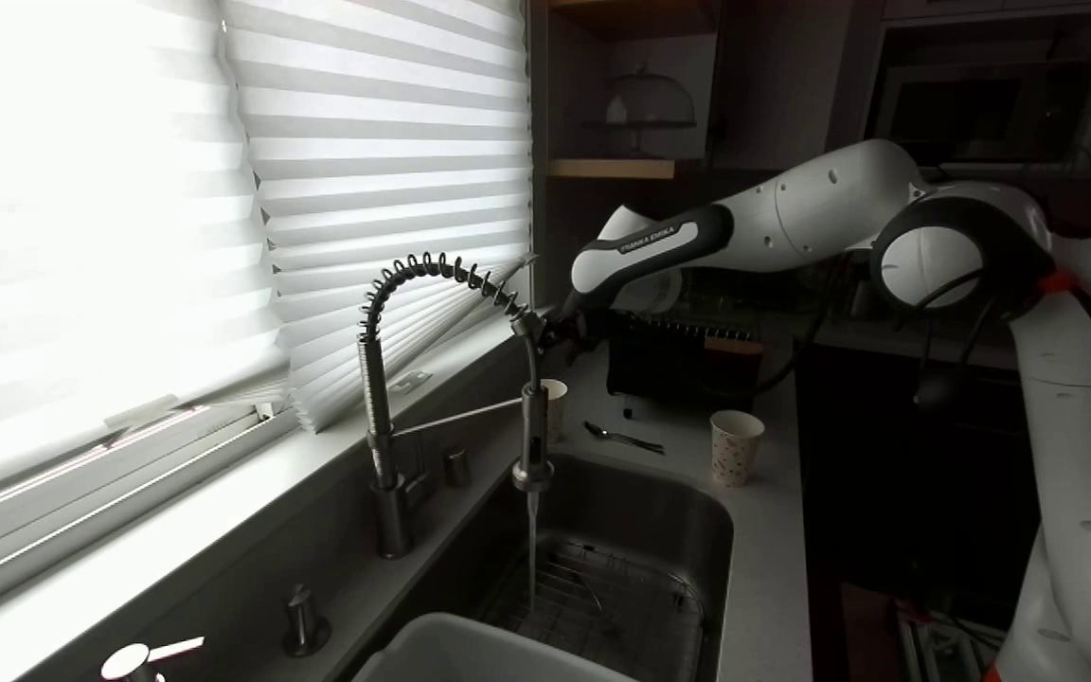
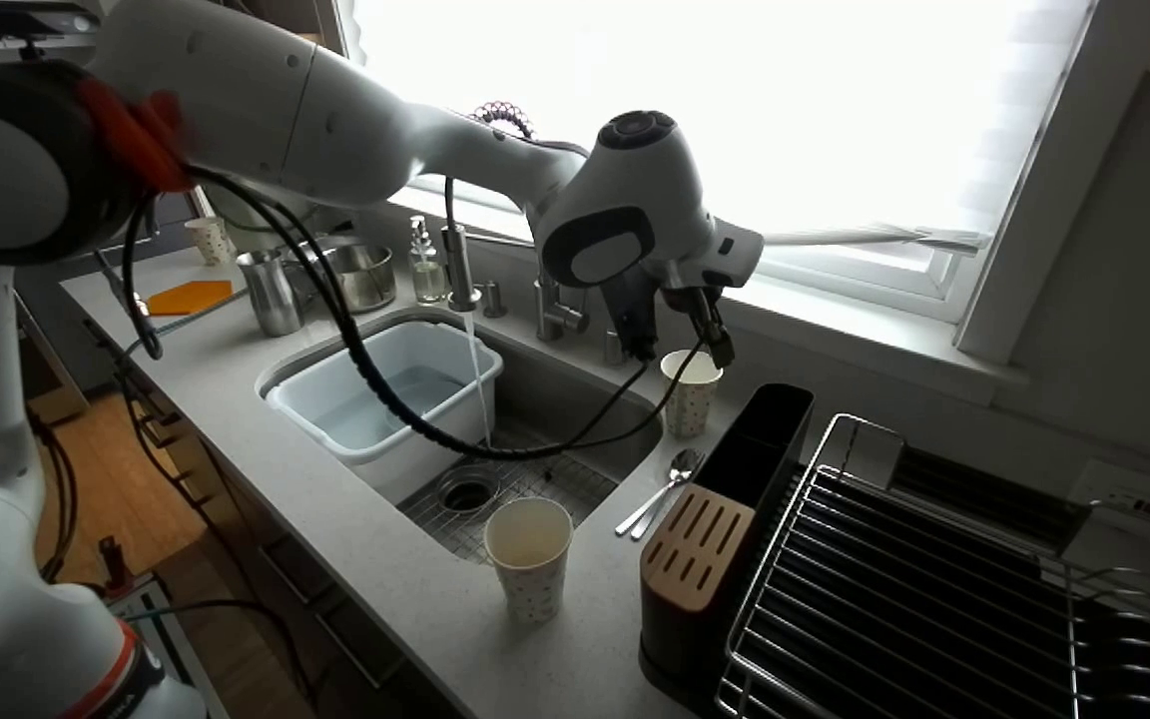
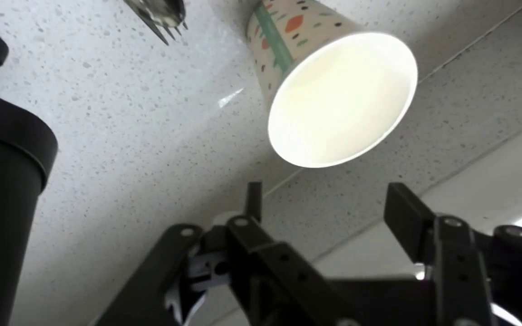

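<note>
The gripper (image 3: 325,199) has its two jaws standing well apart. Ahead of them, in the wrist view, a patterned paper cup (image 3: 326,93) stands upright on the counter (image 3: 129,136), near the sink (image 2: 535,384). Some cutlery (image 2: 684,463) lies close to this cup, and water (image 1: 532,545) runs from the faucet (image 1: 534,426).

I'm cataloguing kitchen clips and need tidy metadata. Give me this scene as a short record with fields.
Setting: kitchen counter around a sink
Grip: end effector open, holding nothing
Nearest to it: patterned paper cup, upright on the counter, not touched in the wrist view
Also on counter: another paper cup, cutlery
In sink: pale tub holding water
Water: running from the faucet head
Light: bright, through a pleated blind
</note>
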Robot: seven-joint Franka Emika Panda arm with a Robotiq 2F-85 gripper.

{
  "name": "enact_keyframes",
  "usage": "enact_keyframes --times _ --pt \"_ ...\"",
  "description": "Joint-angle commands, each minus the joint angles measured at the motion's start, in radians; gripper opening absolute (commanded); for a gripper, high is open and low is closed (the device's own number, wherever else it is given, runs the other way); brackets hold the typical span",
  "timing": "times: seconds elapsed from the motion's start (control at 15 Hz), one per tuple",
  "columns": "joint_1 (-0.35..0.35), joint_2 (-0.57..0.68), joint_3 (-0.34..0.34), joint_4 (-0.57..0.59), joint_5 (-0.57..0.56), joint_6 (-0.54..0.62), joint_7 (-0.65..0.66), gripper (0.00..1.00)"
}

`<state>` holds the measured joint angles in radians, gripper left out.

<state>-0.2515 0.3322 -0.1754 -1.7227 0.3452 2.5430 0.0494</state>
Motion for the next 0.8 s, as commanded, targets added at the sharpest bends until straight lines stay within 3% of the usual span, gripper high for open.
enact_keyframes --times 0.0,0.2,0.27,0.73 --pt "-0.020 -0.072 0.073 0.004 0.049 -0.058 -0.116 1.00" --pt "-0.004 -0.099 0.116 0.041 0.074 -0.143 -0.236 1.00" --pt "0.005 -0.079 0.090 0.033 0.055 -0.085 -0.164 1.00" --pt "0.014 -0.100 0.108 0.047 0.058 -0.121 -0.201 1.00"
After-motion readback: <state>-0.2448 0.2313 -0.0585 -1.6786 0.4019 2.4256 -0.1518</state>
